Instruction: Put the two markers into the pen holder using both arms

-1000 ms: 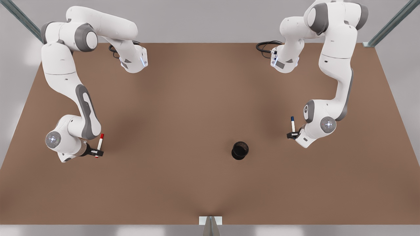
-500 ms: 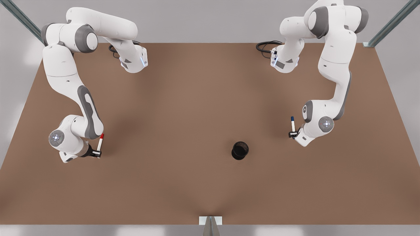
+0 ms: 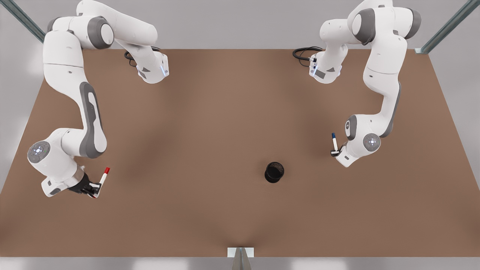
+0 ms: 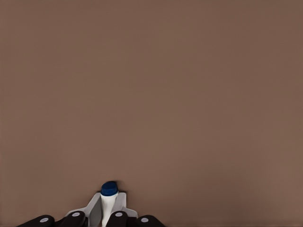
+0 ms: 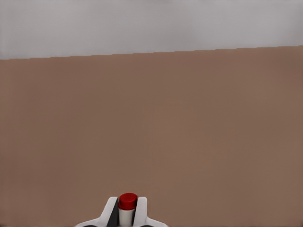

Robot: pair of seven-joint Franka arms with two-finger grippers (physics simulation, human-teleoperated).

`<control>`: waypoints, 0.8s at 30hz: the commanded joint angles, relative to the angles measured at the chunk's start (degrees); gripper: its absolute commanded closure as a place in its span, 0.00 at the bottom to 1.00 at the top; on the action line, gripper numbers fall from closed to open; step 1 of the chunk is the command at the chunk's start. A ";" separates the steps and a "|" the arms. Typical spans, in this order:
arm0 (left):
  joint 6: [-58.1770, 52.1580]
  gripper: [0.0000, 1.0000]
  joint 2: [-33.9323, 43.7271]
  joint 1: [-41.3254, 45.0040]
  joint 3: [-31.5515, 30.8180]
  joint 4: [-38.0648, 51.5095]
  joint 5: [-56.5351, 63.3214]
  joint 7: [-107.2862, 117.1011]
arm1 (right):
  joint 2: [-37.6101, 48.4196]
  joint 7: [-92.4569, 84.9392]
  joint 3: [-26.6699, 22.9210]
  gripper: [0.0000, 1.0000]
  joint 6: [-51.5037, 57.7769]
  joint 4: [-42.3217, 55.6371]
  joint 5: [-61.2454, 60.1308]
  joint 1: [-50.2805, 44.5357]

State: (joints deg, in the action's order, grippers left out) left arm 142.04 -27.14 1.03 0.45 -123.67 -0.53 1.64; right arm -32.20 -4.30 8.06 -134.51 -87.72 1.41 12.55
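Pen holder [image 3: 274, 172] stands upright between the arms, nearer the left gripper [image 3: 335, 152] clamping the blue marker [image 3: 333, 140] than the right gripper [image 3: 92, 189] clamping the red marker [image 3: 102, 177].

Both arms are glossy white, built of rounded segments with grey covers at the joints and a long grey inlay along one link. Each wrist joint carries a round cap with a small pale-blue light. The bases show blue-lit panels, and black cables coil behind them. The jaws have pale fingertips; in the left wrist view their knuckles bear what look like small silver screws.
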 commanded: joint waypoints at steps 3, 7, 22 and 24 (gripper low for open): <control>-0.18 0.79 0.33 -0.15 0.07 0.09 -0.26 -1.99 | 1.88 3.76 4.07 0.79 9.00 3.61 0.87 -1.03; -4.48 0.79 1.21 -0.15 0.51 4.48 -0.17 -3.31 | 1.97 17.74 5.30 0.79 13.40 9.24 0.87 -9.38; -24.00 0.79 2.97 0.38 -1.24 24.96 -1.66 -11.22 | -9.63 48.94 1.09 0.79 -9.62 28.21 3.33 -40.66; -24.00 0.79 2.79 0.29 -1.69 25.40 -1.66 -11.22 | -15.34 52.63 -3.84 0.79 -14.55 34.81 3.33 -47.96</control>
State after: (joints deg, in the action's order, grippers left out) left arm 120.15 -24.36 1.37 -1.00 -98.54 -1.13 -2.62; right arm -46.08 20.61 5.78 -138.30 -54.91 3.65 -33.13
